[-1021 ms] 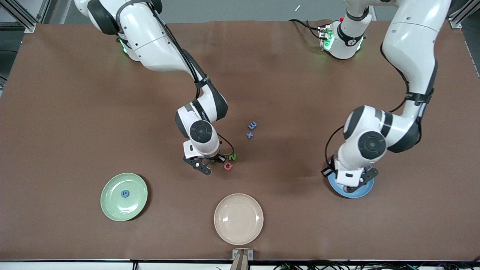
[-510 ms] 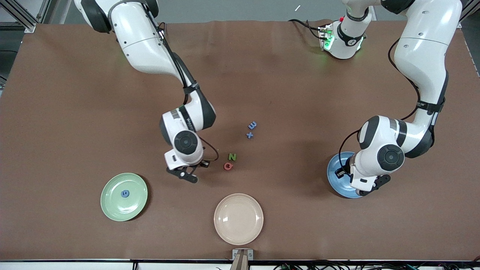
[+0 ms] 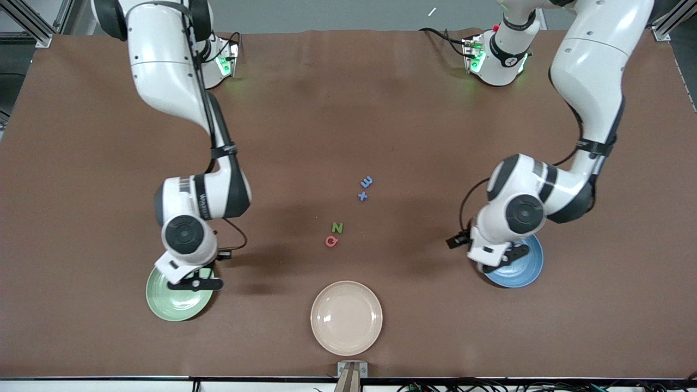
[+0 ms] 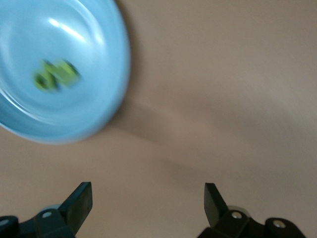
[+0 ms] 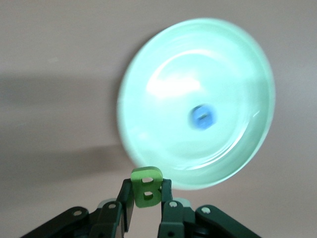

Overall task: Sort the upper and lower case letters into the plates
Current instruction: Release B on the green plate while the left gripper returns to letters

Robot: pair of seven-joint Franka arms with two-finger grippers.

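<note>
The round cream-beige plate point(image 3: 346, 318) sits nearest the front camera. From it, the pale green plate point(image 3: 179, 300) lies toward the right arm's end, the blue plate point(image 3: 518, 267) toward the left arm's end, slightly farther back. The green N letter point(image 3: 337, 227) and red round letter point(image 3: 331, 240) lie farther than the cream-beige plate.

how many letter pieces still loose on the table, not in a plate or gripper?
4: blue 3-shaped piece and blue x mid-table; green N and red piece beside it, nearer the front camera. The arms may hide more.

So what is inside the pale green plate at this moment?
The right wrist view shows one small blue letter lying in the pale green plate. The right gripper holds a green letter over the plate's edge. In the front view the arm covers only the upper part of the plate.
</note>
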